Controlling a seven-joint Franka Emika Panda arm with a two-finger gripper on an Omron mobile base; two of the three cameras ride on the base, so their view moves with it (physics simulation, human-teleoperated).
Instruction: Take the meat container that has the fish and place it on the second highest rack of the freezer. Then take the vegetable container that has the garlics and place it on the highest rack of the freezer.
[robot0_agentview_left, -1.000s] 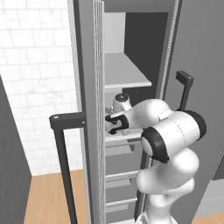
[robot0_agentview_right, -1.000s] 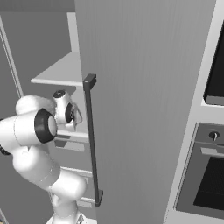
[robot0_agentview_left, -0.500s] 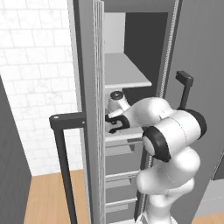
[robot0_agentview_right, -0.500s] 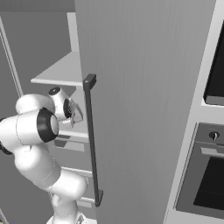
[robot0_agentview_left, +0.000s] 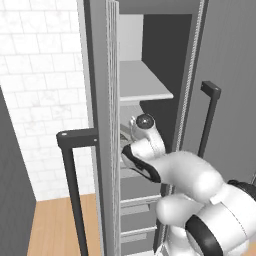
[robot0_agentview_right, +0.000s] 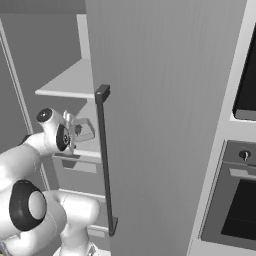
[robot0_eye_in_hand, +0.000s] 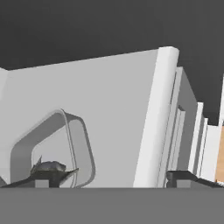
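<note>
The freezer (robot0_agentview_right: 165, 100) stands open. My gripper (robot0_eye_in_hand: 116, 179) reaches in under the highest rack (robot0_agentview_left: 145, 90), also seen as the top shelf board (robot0_agentview_right: 67, 82). Its jaws stand wide apart, open, gripping nothing. The pale grey meat container (robot0_eye_in_hand: 65, 140) lies just beyond the left fingertip (robot0_eye_in_hand: 43, 179), and the dark tail of the fish (robot0_eye_in_hand: 49, 167) shows inside it. In the right base view the container (robot0_agentview_right: 86, 129) sits on the second highest rack (robot0_agentview_right: 82, 156) right in front of my gripper (robot0_agentview_right: 75, 131). The vegetable container with the garlics is out of view.
A door with a black bar handle (robot0_agentview_right: 102, 150) hangs close on the right of the arm. Another door with a handle (robot0_agentview_left: 70, 170) stands on the left. Drawers (robot0_agentview_left: 135, 207) stack below the shelves. An oven (robot0_agentview_right: 235, 200) sits to the right, and white tiled wall (robot0_agentview_left: 45, 75) to the left.
The jaws have gone from nearly shut to wide open, letting go of the meat container on the shelf. The arm has swung to a new pose.
</note>
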